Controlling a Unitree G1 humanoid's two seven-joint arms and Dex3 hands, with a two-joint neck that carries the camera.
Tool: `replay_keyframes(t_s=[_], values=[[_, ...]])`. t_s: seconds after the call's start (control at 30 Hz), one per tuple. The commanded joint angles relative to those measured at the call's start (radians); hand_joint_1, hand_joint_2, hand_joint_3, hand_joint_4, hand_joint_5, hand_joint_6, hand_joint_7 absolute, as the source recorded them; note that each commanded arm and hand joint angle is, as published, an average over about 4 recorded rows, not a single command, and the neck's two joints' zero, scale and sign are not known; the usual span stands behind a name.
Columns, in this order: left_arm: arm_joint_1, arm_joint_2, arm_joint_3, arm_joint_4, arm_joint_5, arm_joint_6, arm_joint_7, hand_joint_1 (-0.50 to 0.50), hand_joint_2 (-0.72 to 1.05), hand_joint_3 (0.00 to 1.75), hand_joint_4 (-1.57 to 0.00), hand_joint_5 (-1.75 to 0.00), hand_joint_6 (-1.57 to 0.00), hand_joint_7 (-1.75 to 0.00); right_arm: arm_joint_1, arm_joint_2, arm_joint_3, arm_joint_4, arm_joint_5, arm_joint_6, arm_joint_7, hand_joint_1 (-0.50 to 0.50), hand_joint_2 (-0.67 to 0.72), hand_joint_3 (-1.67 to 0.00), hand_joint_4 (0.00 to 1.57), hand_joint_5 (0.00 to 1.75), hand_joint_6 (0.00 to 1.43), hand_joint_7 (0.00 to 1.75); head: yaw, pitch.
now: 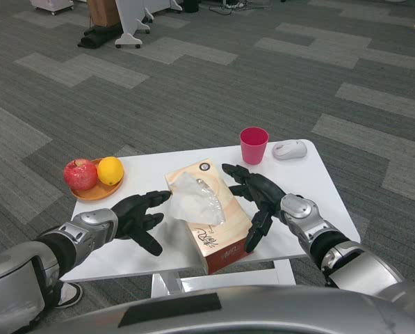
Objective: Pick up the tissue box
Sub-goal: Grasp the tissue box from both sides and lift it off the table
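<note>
Tissue box [208, 214], tan cardboard, red-based, flanked by left hand [139, 217] and right hand [254, 198], fingers spread for squeezing both sides.

The right hand [257, 198] covers the right side wall of the tissue box [208, 216]; contact there cannot be confirmed. The print on the box top is too small to read. The apple [80, 174] and orange [110, 170] hide most of the plate [96, 193]. The desk [311, 181] legs are largely cut off below. Furniture at the top edge is cropped.
</note>
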Motion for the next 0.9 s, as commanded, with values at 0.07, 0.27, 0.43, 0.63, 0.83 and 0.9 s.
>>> replay_keyframes(t_s=[0.07,0.27,0.43,0.63,0.83,0.9], values=[[-0.033,0.0,-0.011,0.002,-0.008,0.003,0.002,0.5,1.05,0.17,0.0,0.0,0.0,0.0,-0.002,0.017,0.006,-0.006,0.0,-0.01,0.002,0.17,0.41,-0.16,0.0,0.58,0.0,0.0,0.002,0.0],[-0.039,-0.006,-0.015,0.004,-0.011,0.006,0.008,0.5,1.05,0.22,0.0,0.0,0.0,0.0,-0.002,0.027,0.013,-0.013,0.0,-0.01,0.002,0.17,0.41,-0.16,0.0,0.65,0.0,0.0,0.006,0.003],[-0.041,-0.009,-0.016,0.004,-0.03,0.005,0.015,0.5,1.05,0.17,0.0,0.0,0.0,0.0,-0.002,0.031,0.029,-0.013,0.0,-0.01,0.001,0.17,0.41,-0.16,0.0,0.58,0.0,0.0,0.007,0.005],[-0.041,-0.011,-0.015,0.004,-0.065,-0.001,0.031,0.5,1.05,0.22,0.0,0.0,0.0,0.0,-0.002,0.034,0.044,-0.014,0.0,-0.01,0.001,0.17,0.41,-0.16,0.0,0.63,0.0,0.0,0.007,0.006],[-0.041,-0.012,-0.012,0.004,-0.091,-0.009,0.042,0.5,1.05,0.17,0.0,0.0,0.0,0.0,-0.002,0.038,0.051,-0.015,0.0,-0.01,0.001,0.18,0.41,-0.16,0.0,0.63,0.0,0.0,0.012,0.008],[-0.041,-0.012,-0.012,0.005,-0.099,-0.011,0.045,0.5,1.05,0.17,0.0,0.0,0.0,0.0,-0.002,0.038,0.057,-0.018,0.0,-0.01,0.001,0.19,0.41,-0.16,0.0,0.61,0.0,0.0,0.014,0.009]])
